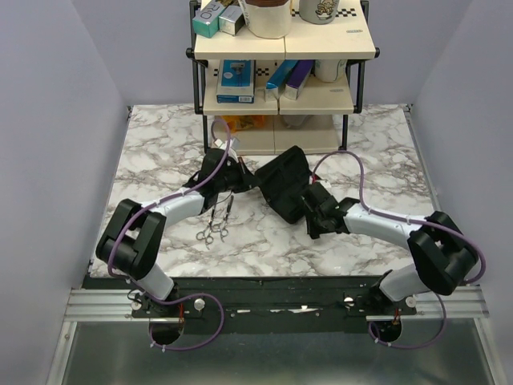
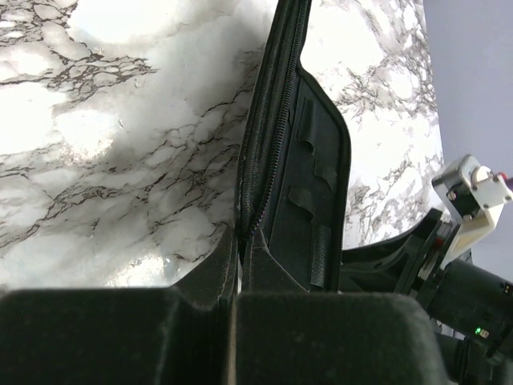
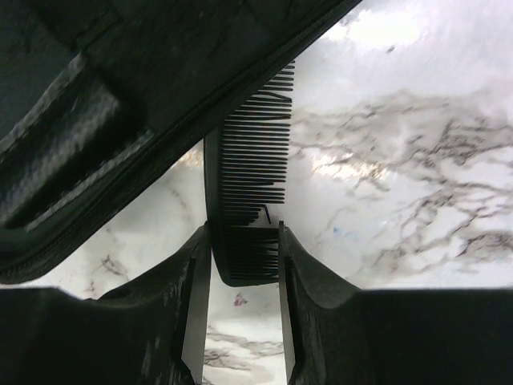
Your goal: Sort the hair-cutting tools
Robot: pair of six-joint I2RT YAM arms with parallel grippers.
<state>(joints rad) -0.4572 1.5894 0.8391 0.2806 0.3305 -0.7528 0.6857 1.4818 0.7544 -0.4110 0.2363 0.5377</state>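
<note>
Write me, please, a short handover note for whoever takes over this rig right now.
Left gripper: shut on the pouch at its zipper edge.
Right gripper: closed on one end of the comb, whose far end lies under the pouch's edge.
Scissors: loose on the table beside the left arm.
Second comb: not in view.
Done: nothing stowed; the pouch loops in view are empty.
Left: probably place the comb, then the scissors, and find the other comb.

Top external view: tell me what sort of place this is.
Likely a robot test cell: left arm and right arm bolted to a marble-patterned table, plain walls around, a stocked shelf unit behind.
</note>
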